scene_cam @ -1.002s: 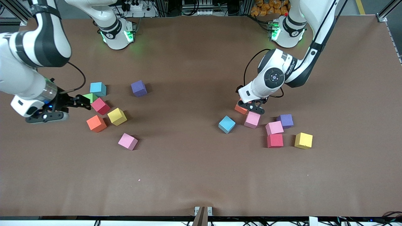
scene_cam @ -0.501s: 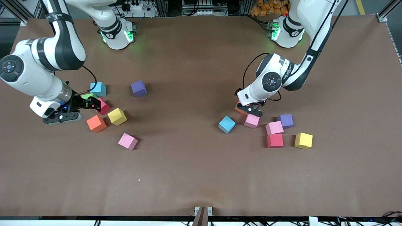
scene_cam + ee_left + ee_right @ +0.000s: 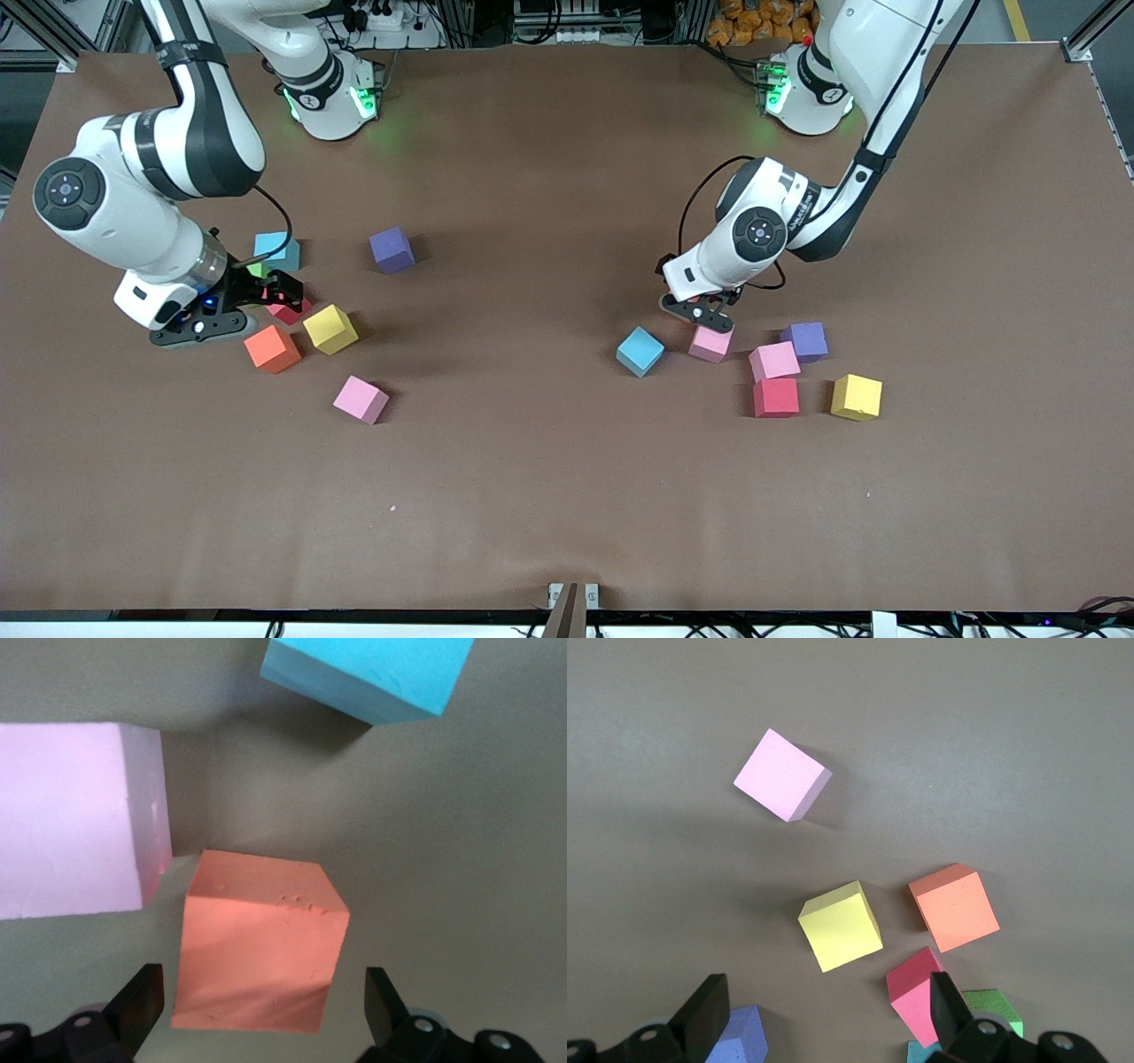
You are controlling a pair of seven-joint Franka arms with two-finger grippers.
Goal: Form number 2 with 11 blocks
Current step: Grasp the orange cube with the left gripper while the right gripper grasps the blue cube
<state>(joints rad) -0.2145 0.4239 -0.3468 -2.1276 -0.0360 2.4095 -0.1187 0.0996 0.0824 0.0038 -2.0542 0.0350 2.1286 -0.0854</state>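
Note:
My left gripper is open, low over an orange block. The block lies between the fingers with a gap on each side. The front view hides it under the hand. Beside it lie a pink block and a light blue block. My right gripper is open over a red block, with a yellow block, an orange block and a pink block close by. In the right wrist view the red block sits by one finger. No digit shape is laid out.
Toward the left arm's end lie a pink block, a purple block, a red block and a yellow block. Near the right gripper are a light blue block, a green cube and a purple block.
The right arm has swung in toward its cluster and its gripper now hangs over the red block. The left gripper has shifted over the orange block and now covers it in the front view.

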